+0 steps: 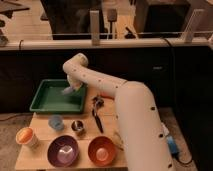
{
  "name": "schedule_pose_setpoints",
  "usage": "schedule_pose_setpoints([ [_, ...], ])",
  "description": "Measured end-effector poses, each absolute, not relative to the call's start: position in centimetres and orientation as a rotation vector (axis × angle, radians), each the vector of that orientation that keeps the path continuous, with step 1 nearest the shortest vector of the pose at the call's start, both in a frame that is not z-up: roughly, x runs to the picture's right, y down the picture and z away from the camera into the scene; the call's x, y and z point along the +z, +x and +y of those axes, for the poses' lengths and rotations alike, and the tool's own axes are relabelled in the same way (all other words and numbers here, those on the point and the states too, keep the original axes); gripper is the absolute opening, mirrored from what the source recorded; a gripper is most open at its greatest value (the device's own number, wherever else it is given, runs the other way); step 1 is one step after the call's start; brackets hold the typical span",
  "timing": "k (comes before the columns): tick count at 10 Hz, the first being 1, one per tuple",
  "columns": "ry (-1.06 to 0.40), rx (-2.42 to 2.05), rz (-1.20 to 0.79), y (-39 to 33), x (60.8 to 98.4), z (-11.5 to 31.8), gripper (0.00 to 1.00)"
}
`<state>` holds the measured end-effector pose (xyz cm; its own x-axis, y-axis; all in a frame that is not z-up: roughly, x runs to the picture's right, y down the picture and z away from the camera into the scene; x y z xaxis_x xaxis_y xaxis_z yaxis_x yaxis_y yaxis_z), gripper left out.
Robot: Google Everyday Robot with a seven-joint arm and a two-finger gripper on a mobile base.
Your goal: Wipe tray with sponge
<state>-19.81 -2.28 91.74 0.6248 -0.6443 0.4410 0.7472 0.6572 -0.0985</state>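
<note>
A green tray (47, 105) sits at the back left of the wooden table. My white arm reaches from the lower right across the table and bends down over the tray's right side. My gripper (69, 90) is held up over the right part of the tray, with a pale bluish sponge (66, 91) at its tip, above the tray floor.
In front of the tray stand a blue cup (56, 122) and a small metal cup (77, 126). An orange cup (25, 136), a purple bowl (62, 150) and an orange bowl (102, 150) line the front edge. A dark brush (96, 112) lies right of the tray.
</note>
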Motion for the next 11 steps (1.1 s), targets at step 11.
schedule_pose_setpoints([
  [11, -0.252, -0.812, -0.394, -22.5, 93.9, -2.3, 0.0],
])
